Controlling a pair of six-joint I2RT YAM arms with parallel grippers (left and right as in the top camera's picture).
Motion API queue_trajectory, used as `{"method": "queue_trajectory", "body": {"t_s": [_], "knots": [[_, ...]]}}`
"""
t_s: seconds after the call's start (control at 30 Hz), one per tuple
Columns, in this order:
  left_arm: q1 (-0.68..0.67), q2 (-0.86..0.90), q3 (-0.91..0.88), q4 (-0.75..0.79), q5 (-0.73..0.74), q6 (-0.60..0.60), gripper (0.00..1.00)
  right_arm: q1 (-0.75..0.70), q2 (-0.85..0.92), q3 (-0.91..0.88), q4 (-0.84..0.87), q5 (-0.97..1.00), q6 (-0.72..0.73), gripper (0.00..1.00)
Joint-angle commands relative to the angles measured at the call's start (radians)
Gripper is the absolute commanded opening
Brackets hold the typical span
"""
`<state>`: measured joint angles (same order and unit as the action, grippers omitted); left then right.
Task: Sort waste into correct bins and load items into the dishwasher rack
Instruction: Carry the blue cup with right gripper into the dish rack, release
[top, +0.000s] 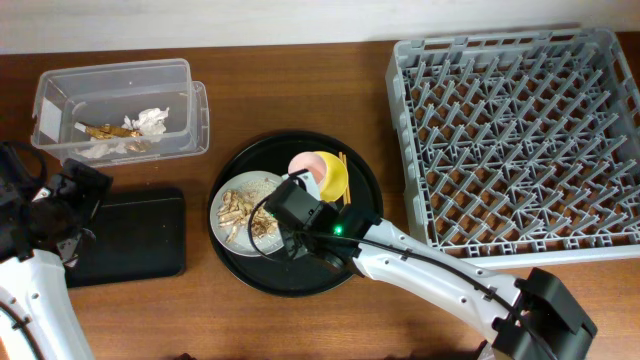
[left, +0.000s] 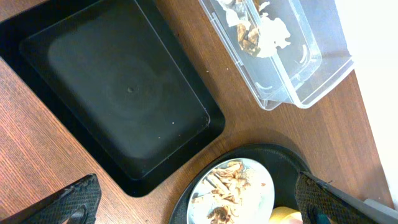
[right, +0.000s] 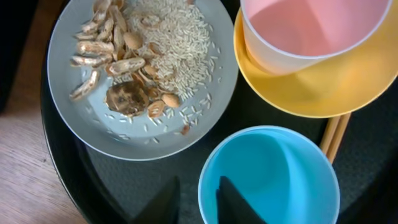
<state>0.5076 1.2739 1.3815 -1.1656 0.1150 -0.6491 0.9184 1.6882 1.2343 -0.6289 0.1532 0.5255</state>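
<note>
Grey plate holds rice and beige bits.

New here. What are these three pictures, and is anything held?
Two robot arms at a table, each with a two-finger gripper. One picture looks down from above; the others come from cameras on the left and right wrists. On the table: a peg rack, a clear tub with napkins and scraps, a shallow black tray, and a round black tray carrying a plate of food bits, pink cup in yellow bowl, blue cup, chopsticks. Left gripper: open, empty. Right gripper: open, fingers either side of the blue cup's rim.
</note>
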Motion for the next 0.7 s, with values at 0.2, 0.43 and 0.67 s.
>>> {"method": "queue_trajectory", "body": {"t_s": [0.2,0.43,0.67], "knots": [[0.006,0.004,-0.003,-0.002,-0.008,-0.01,0.99,0.012,0.133,0.013,-0.004,0.024,0.007,0.39],[0.006,0.004,-0.003,-0.002,-0.008,-0.01,0.99,0.012,0.142,0.029,-0.024,0.024,0.007,0.21],[0.006,0.004,-0.003,-0.002,-0.008,-0.01,0.99,0.011,0.142,0.159,-0.154,0.024,0.007,0.04]]}}
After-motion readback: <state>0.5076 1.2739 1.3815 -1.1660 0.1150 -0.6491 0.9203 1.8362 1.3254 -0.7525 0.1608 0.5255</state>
